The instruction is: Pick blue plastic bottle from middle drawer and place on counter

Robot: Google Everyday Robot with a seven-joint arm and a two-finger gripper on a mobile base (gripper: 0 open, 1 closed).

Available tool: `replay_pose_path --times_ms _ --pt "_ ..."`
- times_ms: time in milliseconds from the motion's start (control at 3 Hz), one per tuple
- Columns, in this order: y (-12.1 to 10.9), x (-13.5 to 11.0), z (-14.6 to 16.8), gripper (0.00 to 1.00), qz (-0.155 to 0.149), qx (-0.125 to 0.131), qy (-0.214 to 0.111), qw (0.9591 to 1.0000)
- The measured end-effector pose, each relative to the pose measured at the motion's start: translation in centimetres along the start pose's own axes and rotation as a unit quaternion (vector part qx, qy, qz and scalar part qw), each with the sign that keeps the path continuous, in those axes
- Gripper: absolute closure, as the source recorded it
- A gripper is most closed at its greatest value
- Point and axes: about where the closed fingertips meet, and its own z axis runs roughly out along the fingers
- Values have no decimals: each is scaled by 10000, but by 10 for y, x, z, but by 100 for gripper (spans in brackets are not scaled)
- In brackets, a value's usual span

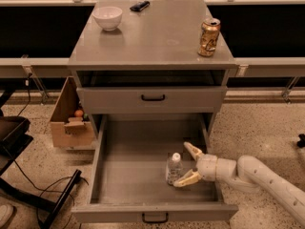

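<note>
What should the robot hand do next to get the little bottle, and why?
Probably slide a little closer, until the bottle sits between the fingers of the open gripper. The bottle stands upright in the open drawer, and the gripper is just beside it, fingers spread, not yet around it.

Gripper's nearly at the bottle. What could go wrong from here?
The open gripper sits right of the upright bottle in the drawer, its lower finger near the base: pushing on could tip it. On the counter, the can at the right edge is well out of the way.
</note>
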Motion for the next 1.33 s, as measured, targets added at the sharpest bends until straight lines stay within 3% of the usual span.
replay_pose_path --times_ms 333,1000,1333 --pt "4 11 20 33 95 -132 -68 9998" --pt "6 28 36 79 347 -317 114 9988" --pt "12 -3 22 100 309 -342 368 9983"
